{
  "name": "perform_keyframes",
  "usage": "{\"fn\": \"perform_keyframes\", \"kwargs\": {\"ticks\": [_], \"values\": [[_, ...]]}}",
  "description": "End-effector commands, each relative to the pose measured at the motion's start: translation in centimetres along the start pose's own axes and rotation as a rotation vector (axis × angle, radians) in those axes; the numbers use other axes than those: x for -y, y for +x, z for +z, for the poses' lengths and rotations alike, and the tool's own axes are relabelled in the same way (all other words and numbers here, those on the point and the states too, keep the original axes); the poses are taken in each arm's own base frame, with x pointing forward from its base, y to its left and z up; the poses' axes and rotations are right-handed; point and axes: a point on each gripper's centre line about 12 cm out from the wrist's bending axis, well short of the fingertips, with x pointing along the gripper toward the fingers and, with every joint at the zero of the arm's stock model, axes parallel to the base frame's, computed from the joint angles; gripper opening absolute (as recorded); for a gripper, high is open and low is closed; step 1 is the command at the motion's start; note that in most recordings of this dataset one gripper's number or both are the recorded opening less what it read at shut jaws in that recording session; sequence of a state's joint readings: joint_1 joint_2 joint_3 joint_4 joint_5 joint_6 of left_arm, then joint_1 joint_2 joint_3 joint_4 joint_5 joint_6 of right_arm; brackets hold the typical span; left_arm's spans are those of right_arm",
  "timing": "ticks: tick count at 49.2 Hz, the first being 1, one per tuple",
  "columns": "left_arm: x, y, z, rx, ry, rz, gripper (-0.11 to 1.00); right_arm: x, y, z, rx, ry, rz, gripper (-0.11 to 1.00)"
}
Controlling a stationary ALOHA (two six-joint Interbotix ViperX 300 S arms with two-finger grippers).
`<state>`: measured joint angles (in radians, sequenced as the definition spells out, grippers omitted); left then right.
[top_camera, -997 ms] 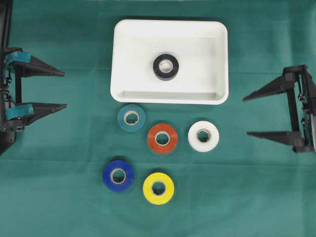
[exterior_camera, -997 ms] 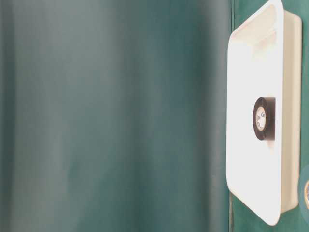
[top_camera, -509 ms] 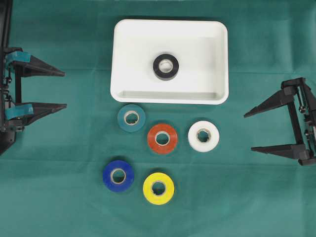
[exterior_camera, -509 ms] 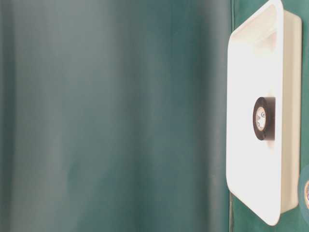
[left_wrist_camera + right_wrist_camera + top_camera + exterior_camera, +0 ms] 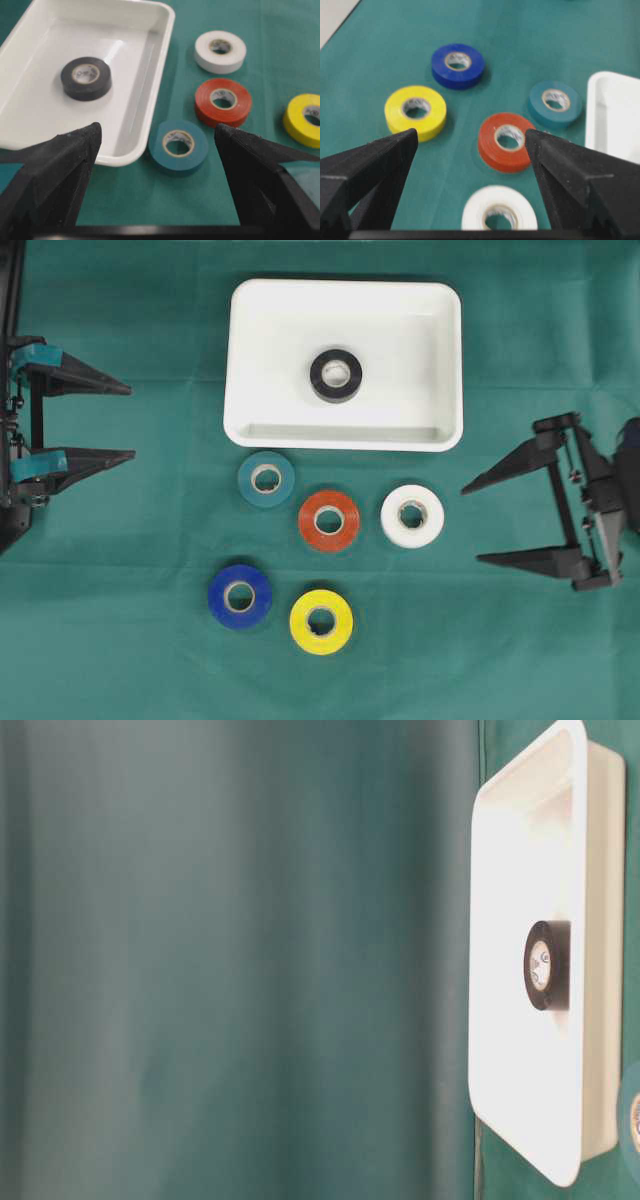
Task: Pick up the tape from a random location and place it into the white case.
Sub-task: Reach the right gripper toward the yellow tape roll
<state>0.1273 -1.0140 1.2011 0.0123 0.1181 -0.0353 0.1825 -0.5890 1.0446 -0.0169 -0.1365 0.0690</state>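
One black roll of tape (image 5: 336,375) already lies in the large white plastic case (image 5: 250,360) near the far edge of the green cloth (image 5: 120,640). Five rolls wait before it; the white roll (image 5: 412,516) is nearest my right gripper (image 5: 468,522), fingers apart, empty. My left gripper (image 5: 130,421) gapes too.

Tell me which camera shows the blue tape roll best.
The overhead view: the blue tape roll shows whole and sharp, lying flat beside the yellow roll. The right wrist view shows it slightly blurred; the left wrist and table-level views miss it.
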Motion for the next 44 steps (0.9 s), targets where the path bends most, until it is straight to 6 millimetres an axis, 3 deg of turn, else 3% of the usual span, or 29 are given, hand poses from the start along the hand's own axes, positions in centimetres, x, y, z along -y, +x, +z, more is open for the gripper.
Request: {"fn": "perform_keyframes", "kwargs": {"ticks": [1, 32, 44], "values": [[0.0, 0.1, 0.6, 0.017, -0.003, -0.002, 0.91, -0.5, 1.5, 1.8, 0.027, -0.007, 0.015, 0.91], [0.1, 0.1, 0.7, 0.026, -0.004, -0.003, 0.91, -1.5, 12.0, 6.0, 0.015, -0.018, 0.031, 0.91], [0.1, 0.1, 0.7, 0.026, -0.004, -0.003, 0.91, -2.0, 14.8, 6.9, -0.016, -0.017, 0.037, 0.91]]}}
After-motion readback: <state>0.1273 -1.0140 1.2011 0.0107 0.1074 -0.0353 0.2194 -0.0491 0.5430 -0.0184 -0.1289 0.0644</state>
